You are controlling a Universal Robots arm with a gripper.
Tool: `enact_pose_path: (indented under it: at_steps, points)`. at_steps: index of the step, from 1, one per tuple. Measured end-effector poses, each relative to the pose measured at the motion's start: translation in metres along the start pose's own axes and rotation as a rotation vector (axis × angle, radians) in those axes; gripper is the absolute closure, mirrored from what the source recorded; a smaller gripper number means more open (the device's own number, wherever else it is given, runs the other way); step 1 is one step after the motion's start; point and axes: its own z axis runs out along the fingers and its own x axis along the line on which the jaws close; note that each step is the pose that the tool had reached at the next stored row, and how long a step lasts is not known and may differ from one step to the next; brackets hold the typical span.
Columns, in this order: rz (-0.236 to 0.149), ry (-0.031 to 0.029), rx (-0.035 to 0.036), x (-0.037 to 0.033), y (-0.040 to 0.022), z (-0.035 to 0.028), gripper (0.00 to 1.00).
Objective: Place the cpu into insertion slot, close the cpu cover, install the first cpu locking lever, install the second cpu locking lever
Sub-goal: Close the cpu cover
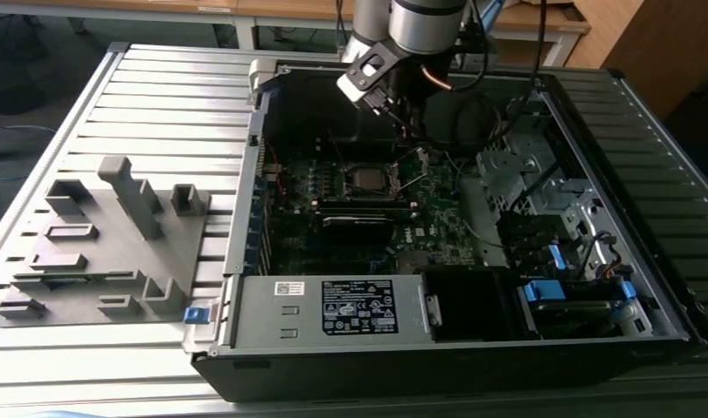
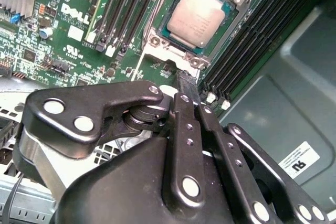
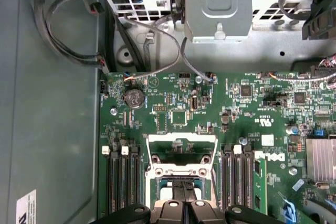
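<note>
The gripper [image 2: 188,83], jaws pressed together on nothing, hangs just beside the slot [image 1: 370,179] near the middle of the motherboard [image 3: 163,90]. The cpu [image 2: 198,17] lies seated in the slot. The cover [image 3: 182,150] stands open.

The black metal gripper [image 3: 185,187], fingers pressed together, hangs just beside the thin square silver cpu cover [image 3: 182,139] on the green motherboard [image 3: 236,114], between banks of long black memory slots [image 3: 122,182].
</note>
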Motion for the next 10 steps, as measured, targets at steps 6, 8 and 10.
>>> enact_pose_path:
  at_steps: [6, 8, 10]
  points:
    - [0.0, 0.0, 0.0, 0.0001, 0.0085, 0.0004, 0.89]
    - [0.0, 0.0, 0.0, 0.0002, 0.0116, 0.0006, 0.89]
    - [0.0, 0.0, 0.0, 0.0003, 0.0147, 0.0008, 0.89]
